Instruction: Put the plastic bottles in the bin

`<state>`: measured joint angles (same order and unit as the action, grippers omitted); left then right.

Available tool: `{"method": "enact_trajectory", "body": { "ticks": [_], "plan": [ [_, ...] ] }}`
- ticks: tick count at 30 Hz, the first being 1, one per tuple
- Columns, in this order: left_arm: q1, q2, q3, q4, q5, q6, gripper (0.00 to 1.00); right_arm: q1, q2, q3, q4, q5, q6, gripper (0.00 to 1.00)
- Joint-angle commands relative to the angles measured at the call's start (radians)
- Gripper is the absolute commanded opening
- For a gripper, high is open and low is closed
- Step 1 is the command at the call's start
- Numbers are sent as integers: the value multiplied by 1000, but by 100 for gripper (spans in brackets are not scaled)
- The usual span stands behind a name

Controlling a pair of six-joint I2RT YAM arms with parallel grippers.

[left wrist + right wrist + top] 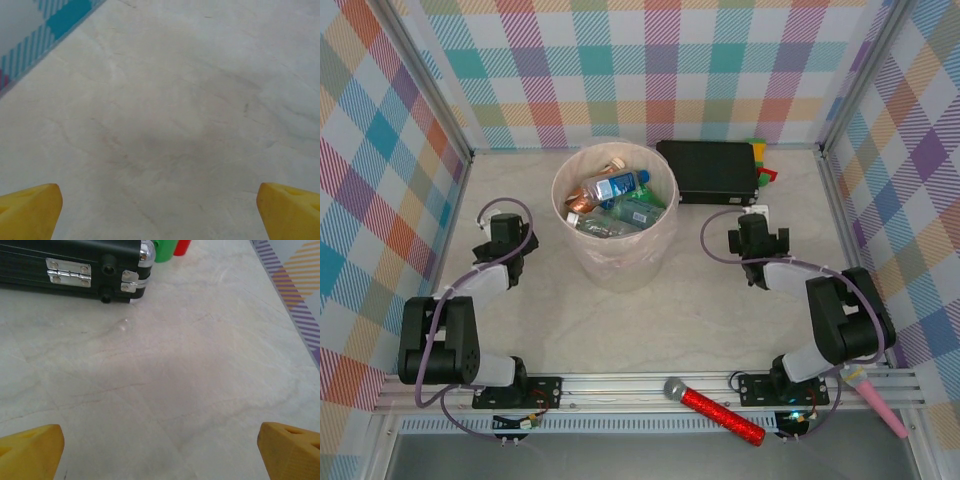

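The pale pink-cream bin (582, 243) stands at the middle back of the table. Inside it lie several plastic bottles (617, 185): clear ones with blue labels, green ones and a brown one. My left gripper (504, 228) rests low over bare tabletop to the left of the bin. It is open, its yellow fingertips (30, 210) wide apart with nothing between them. My right gripper (756, 232) sits to the right of the bin, near the black box. It is open too, with only bare table between its yellow fingertips (290, 447).
A flat black box (708, 170) lies at the back right, with green and red items (761, 160) behind its right end. A red glittery microphone (715, 410) and a pink microphone (878, 402) lie on the front rail. Plaid walls enclose the table.
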<state>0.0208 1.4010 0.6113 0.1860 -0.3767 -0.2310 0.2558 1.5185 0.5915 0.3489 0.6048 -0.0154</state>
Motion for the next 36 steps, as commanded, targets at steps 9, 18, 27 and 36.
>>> {"method": "enact_trajectory", "body": {
  "ticks": [9, 18, 27, 36],
  "plan": [
    [-40, 94, -137, 476, 188, 166, 99, -147, -46, -196, 468, -275, 36, 99],
    [-130, 177, -212, 695, 146, 258, 100, -193, 31, -235, 609, -435, 26, 99],
    [-115, 176, -208, 687, 168, 249, 100, -202, 15, -203, 519, -440, 43, 99],
    [-115, 177, -208, 687, 169, 249, 99, -204, 16, -202, 522, -440, 43, 99]
  ]
}}
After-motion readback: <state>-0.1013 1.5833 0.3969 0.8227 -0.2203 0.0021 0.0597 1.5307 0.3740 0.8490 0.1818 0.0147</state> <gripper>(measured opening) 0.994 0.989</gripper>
